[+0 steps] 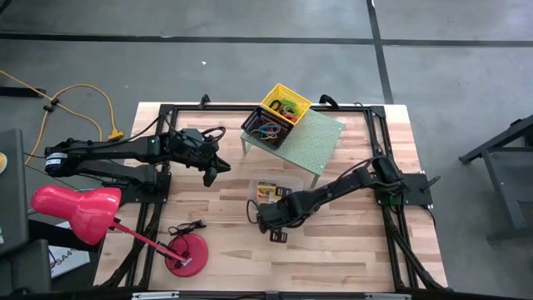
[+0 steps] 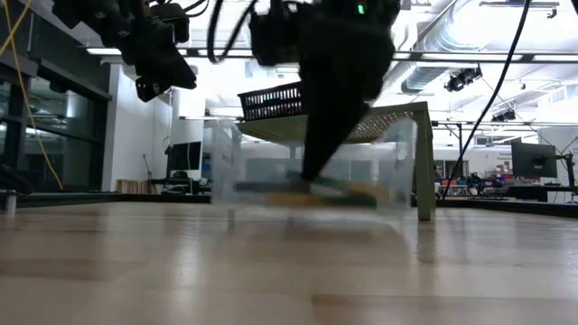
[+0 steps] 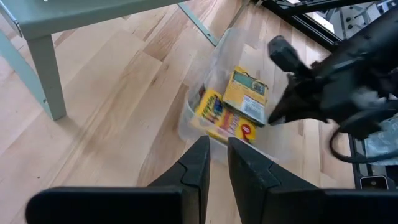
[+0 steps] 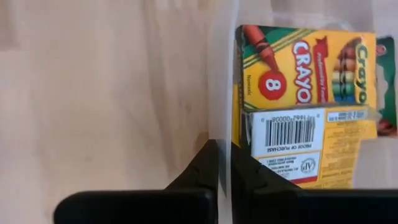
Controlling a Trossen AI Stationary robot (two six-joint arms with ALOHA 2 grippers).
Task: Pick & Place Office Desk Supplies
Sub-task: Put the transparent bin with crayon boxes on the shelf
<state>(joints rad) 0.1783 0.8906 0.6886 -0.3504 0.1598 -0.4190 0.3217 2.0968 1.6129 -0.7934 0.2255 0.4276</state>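
Wooden boards make the table top (image 1: 333, 250), with a grey floor all around it. Near the middle sits the clear tub (image 3: 214, 134), and the crayon boxes (image 3: 239, 102) lie inside it. The right gripper (image 1: 260, 218) is down at the tub's edge, and its fingers (image 4: 214, 165) are pinched shut on the tub's thin clear wall. To do this step well, I think it should keep a firm pinch and slide or lift the tub slowly, so the boxes do not spill. The left gripper (image 1: 210, 177) hangs in the air nearby, over the table. Its fingers are nearly together with a small gap and hold nothing. On the green shelf (image 1: 321, 142) stand the black mesh tray (image 1: 266, 129) and the yellow basket (image 1: 286, 103). From table height the tub is blurry, and I cannot tell if it has left the table.
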